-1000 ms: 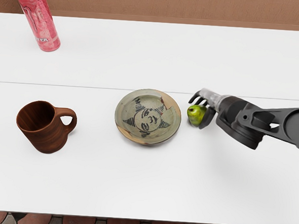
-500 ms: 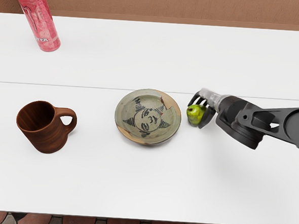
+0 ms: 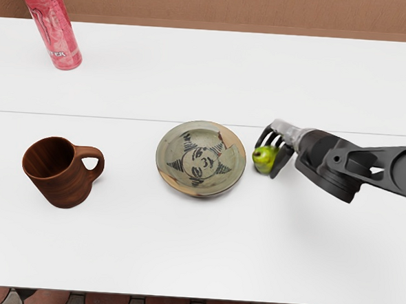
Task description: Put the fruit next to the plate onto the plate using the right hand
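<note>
Reaching in from the right edge of the head view, the right arm stretches across the white counter (image 3: 197, 255) toward the plate (image 3: 224, 174). Its robot hand (image 3: 272, 151) ends just to the right of the plate's rim. The robot hand is clamped on the fruit (image 3: 263, 156): dark fingers (image 3: 267, 136) arch over the top of it from behind and others curl down its right side, so only the left and front of the fruit show. The fruit is small, round and yellow-green with a bright highlight. It is just beside the plate on the plate's right, close to the rim but clear of it, with a narrow strip of counter between the two. Whether it rests on the counter or is raised a little off it cannot be told from this angle.

The plate is a round, shallow, grey-green dish with a dark painted pattern in its middle, a face-like figure ringed by striped points. Going right from the robot hand, away from the plate, come a pale grey wrist section, a bulky dark forearm housing, and a flat link that runs out at the picture's edge.

Well to the left of the plate stands a brown wooden mug (image 3: 58, 171), its handle pointing toward the plate. Far from the plate to the upper left, near the counter's back edge, a red drink can (image 3: 51, 24) shows at a slant, its top tipped to the left.
</note>
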Tool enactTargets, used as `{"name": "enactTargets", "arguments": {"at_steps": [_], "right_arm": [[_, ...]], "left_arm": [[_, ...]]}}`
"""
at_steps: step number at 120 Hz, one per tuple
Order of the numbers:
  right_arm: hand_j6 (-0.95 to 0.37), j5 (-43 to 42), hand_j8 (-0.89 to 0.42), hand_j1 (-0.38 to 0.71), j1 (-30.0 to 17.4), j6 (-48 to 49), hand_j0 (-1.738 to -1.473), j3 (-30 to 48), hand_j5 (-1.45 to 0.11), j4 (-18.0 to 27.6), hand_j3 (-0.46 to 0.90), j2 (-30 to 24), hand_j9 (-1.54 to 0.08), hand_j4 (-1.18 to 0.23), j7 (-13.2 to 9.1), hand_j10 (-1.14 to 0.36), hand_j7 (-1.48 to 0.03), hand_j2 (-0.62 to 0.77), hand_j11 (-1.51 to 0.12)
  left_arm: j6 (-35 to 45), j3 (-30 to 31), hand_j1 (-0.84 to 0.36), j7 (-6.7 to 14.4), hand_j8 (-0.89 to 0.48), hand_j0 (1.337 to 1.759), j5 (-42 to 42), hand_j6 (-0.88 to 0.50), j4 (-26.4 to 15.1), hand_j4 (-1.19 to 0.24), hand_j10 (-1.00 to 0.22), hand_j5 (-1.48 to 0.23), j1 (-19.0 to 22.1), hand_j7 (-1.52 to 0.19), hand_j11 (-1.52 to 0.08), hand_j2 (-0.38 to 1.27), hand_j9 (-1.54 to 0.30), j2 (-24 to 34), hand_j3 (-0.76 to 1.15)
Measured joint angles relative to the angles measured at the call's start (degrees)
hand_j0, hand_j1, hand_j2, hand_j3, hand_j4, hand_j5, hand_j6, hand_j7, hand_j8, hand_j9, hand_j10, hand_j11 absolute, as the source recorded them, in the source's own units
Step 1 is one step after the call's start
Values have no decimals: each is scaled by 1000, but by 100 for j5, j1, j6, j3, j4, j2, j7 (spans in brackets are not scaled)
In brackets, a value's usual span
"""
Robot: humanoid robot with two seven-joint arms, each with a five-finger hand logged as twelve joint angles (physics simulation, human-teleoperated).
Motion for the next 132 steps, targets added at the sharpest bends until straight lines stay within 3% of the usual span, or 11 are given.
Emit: {"name": "enactTargets", "arguments": {"at_steps": [34, 66, 132], "right_arm": [[-508, 26, -427, 228, 98, 23, -1658, 93, -800, 451, 1, -406, -815, -599, 0, -591, -790, 415, -817], [-495, 75, -412, 236, 177, 79, -1658, 360, -808, 768, 1, -645, -820, -601, 0, -594, -794, 403, -822], [-454, 972, -372, 269, 980, 82, -1658, 578, -871, 1119, 1, -383, -880, -625, 0, -601, -840, 454, -885]], "left_arm": [[0, 0, 348, 0, -1, 1658, 0, -1, 0, -1, -1, -1, 0, -1, -1, 0, -1, 0, 0], [0, 0, 348, 0, -1, 1658, 0, -1, 0, -1, -1, -1, 0, -1, -1, 0, -1, 0, 0], [0, 0, 348, 0, -1, 1658, 4, -1, 0, -1, -1, -1, 24, -1, -1, 0, -1, 0, 0]]}}
